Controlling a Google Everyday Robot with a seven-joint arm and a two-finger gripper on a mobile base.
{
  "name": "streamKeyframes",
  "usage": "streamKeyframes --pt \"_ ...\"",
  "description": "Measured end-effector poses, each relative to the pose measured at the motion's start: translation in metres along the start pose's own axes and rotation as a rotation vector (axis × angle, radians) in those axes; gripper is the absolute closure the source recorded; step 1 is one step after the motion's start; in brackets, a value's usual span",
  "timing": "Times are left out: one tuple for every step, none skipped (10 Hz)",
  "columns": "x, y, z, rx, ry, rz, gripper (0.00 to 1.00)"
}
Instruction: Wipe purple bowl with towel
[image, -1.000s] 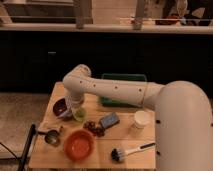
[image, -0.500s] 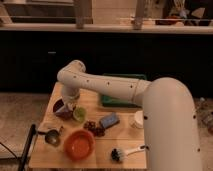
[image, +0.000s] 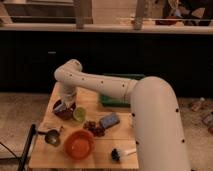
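The purple bowl sits at the left side of the wooden table, dark and round. My gripper hangs straight down from the white arm and is right over the bowl's middle. A pale grey-blue piece of the towel shows at the gripper's tip, pressed into the bowl. The fingers seem closed on it. Most of the towel is hidden by the gripper.
A lime-green cup stands touching the bowl's right side. An orange bowl, a metal scoop, a dark red cluster, a blue sponge block, a brush and a green tray share the table.
The arm has swung left and slightly toward the back, and the gripper has shifted left over the purple bowl. The white cup at the right is now hidden behind the arm.
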Motion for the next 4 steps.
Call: streamKeyframes --pt "0.002 0.0 0.006 0.004 -0.003 0.011 1.0" --pt "0.005 0.002 0.014 0.007 -0.01 0.024 1.0" --pt "0.007 0.003 0.021 0.006 -0.018 0.035 1.0" --pt "0.01 0.004 0.026 0.004 -0.023 0.044 1.0"
